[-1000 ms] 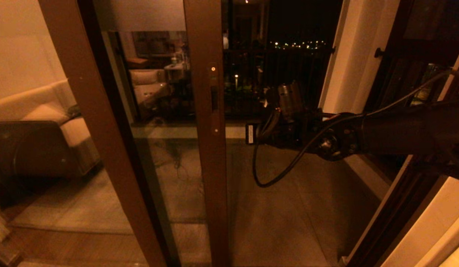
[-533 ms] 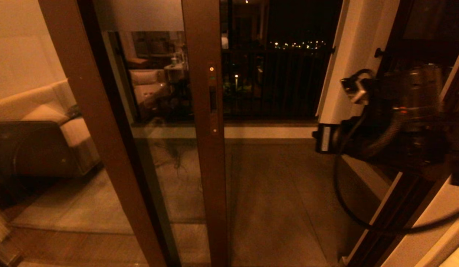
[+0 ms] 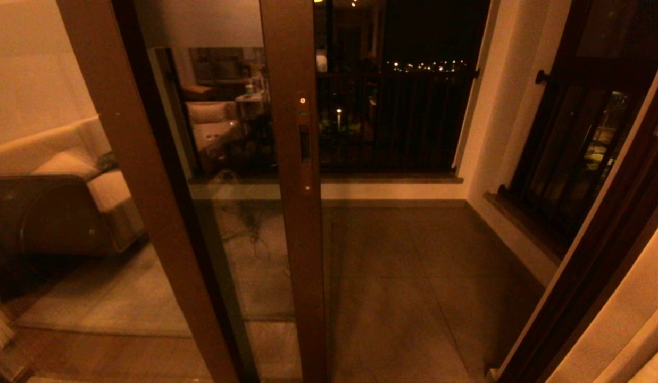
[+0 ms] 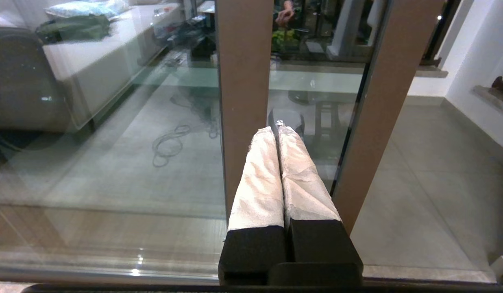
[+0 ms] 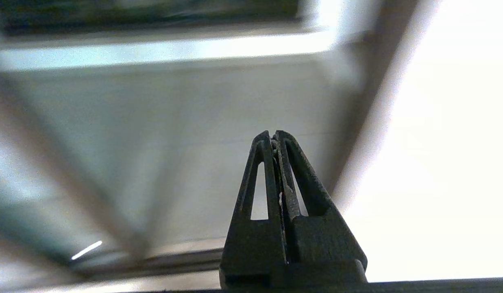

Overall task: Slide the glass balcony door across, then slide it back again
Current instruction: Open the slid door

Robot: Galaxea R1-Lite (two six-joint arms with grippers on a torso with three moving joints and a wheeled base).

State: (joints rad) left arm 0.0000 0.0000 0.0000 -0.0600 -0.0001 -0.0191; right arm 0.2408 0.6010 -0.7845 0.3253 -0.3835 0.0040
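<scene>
The glass balcony door (image 3: 292, 223) stands slid to the left, its brown upright near the middle of the head view with the slim handle plate (image 3: 304, 143) on it. To its right the doorway is open onto the balcony floor (image 3: 414, 276). Neither arm shows in the head view. My left gripper (image 4: 275, 129), its fingers (image 4: 259, 179) wrapped in white, is shut and empty, low in front of the glass between two brown uprights. In the blurred right wrist view my right gripper (image 5: 273, 136) is shut on nothing, away from the door.
A second brown upright without a handle (image 3: 142, 186) stands nearer, on the left. A sofa (image 3: 52, 159) shows through the glass. The balcony railing (image 3: 403, 122) is at the back; a dark barred window (image 3: 568, 154) and the dark door frame (image 3: 600, 255) are on the right.
My right arm has swung from beside the door's upright to the right and out of the head view. The door has stayed almost where it was.
</scene>
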